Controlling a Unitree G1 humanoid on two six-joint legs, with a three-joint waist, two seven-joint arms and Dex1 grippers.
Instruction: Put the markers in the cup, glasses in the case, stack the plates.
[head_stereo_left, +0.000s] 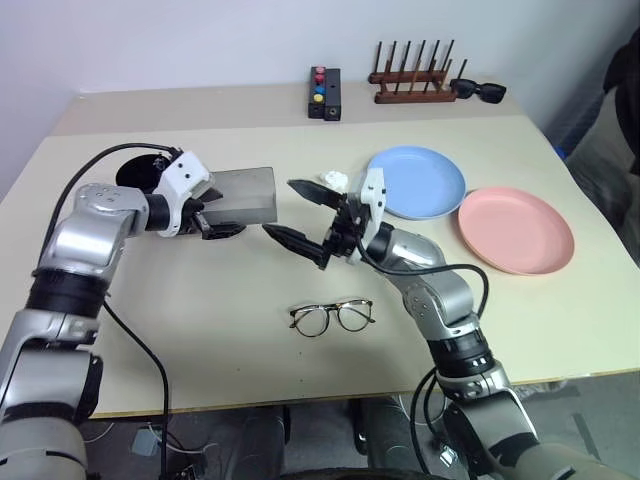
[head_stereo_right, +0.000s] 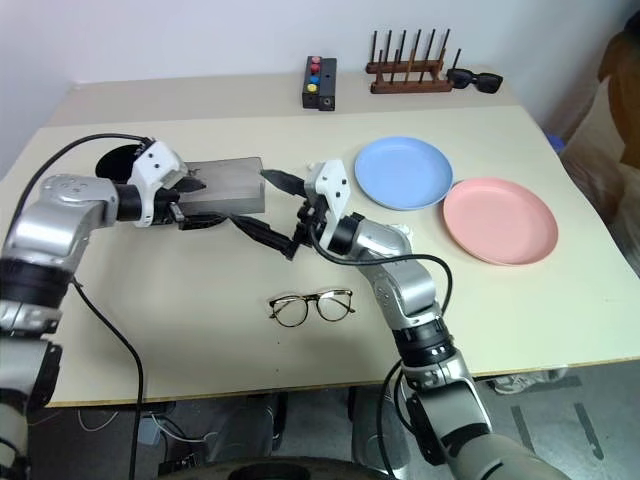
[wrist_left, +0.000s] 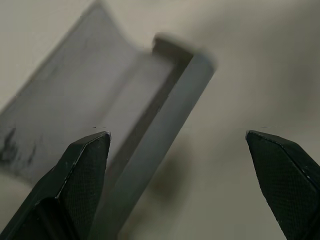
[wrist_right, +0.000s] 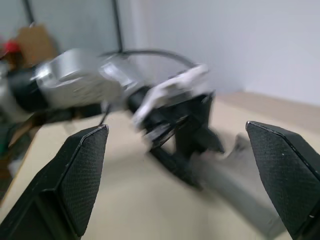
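toward the table's left edge the cup (head_stereo_left: 135, 172) is seen, markers not made out. the left gripper (head_stereo_left: 205, 210), spread wide and empty, is at the case (head_stereo_left: 245, 194). the right gripper (head_stereo_left: 305, 220) is likewise wide, empty. glasses (head_stereo_left: 332, 317) lie uncased near the front edge; plates (head_stereo_left: 415, 182) are unstacked at right.

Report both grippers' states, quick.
Left gripper: open, holding nothing, at the case.
Right gripper: open, holding nothing.
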